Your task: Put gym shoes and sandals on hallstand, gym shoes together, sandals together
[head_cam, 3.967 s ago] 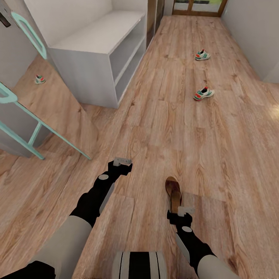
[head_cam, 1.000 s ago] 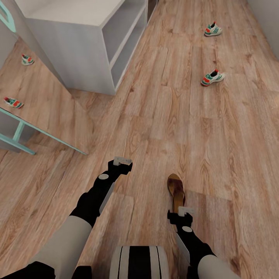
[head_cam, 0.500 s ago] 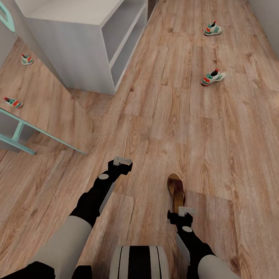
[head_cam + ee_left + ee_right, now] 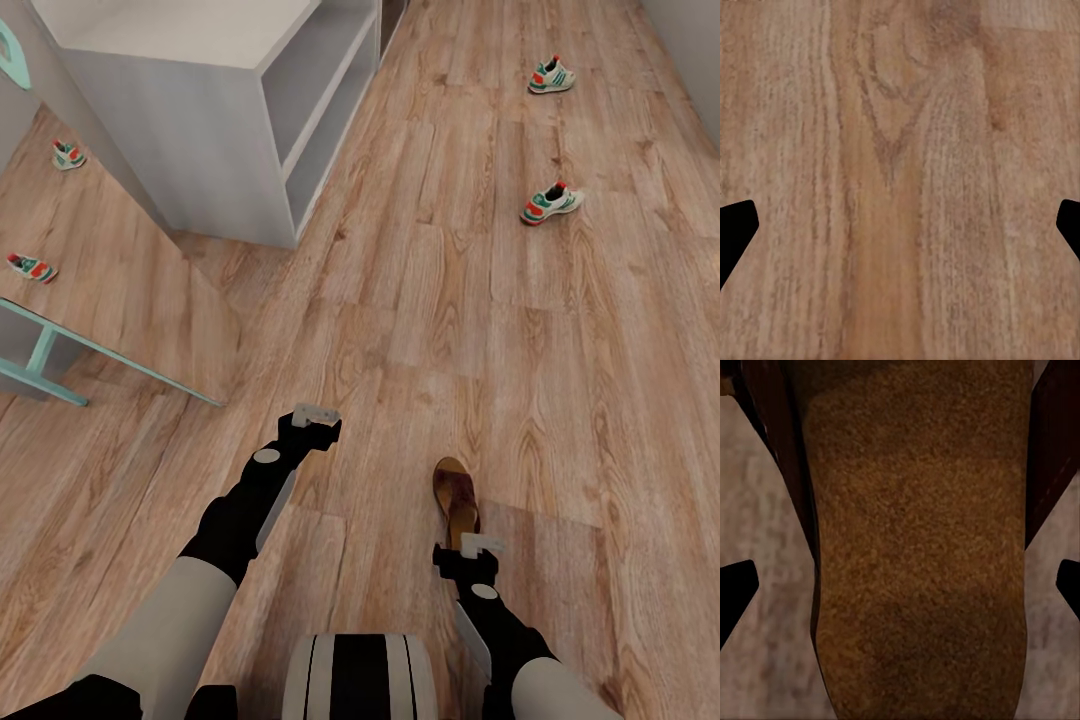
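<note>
The corridor floor (image 4: 420,300) carries two gym shoes (image 4: 550,202) (image 4: 551,75) and a sandal (image 4: 456,495).

Sandal (image 4: 456,492) just ahead of right gripper (image 4: 480,546)

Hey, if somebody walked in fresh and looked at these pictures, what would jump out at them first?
Probably the brown sandal lying on the wood floor just ahead of the right gripper, large in the right wrist view. Next, the two bright gym shoes lying apart, farther down the corridor on the right. The pale hallstand stands at the upper left, and the left gripper hovers over bare floor.
</note>
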Robot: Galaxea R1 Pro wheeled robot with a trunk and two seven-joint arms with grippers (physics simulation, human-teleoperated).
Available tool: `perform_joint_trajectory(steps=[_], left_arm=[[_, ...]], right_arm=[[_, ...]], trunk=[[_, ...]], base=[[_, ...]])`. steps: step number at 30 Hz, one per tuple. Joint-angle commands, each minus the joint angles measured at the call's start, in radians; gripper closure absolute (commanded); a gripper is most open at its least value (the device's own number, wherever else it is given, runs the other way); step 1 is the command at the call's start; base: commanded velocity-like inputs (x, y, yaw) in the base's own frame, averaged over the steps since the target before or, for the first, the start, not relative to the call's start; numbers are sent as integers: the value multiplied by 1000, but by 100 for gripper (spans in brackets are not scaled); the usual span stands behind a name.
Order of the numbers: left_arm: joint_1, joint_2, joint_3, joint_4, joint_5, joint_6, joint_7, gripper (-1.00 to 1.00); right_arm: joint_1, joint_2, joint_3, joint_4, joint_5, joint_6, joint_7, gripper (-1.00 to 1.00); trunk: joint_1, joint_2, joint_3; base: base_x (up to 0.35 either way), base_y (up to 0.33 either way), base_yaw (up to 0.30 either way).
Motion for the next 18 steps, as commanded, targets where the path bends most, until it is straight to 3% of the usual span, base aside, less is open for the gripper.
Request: perform_joint_trajectory(steps=[1, 18], left_arm=[[0, 0, -1, -1, -3, 5, 0, -100], [0, 0, 0, -3, -4, 5, -1, -100]], right_arm=[[0, 0, 1, 1, -1, -3, -3, 100], [0, 0, 1, -1, -1, -3, -3, 100]], trunk=[[0, 0, 0], [0, 0, 0]], base=[[5, 0, 0], [0, 0, 0]])
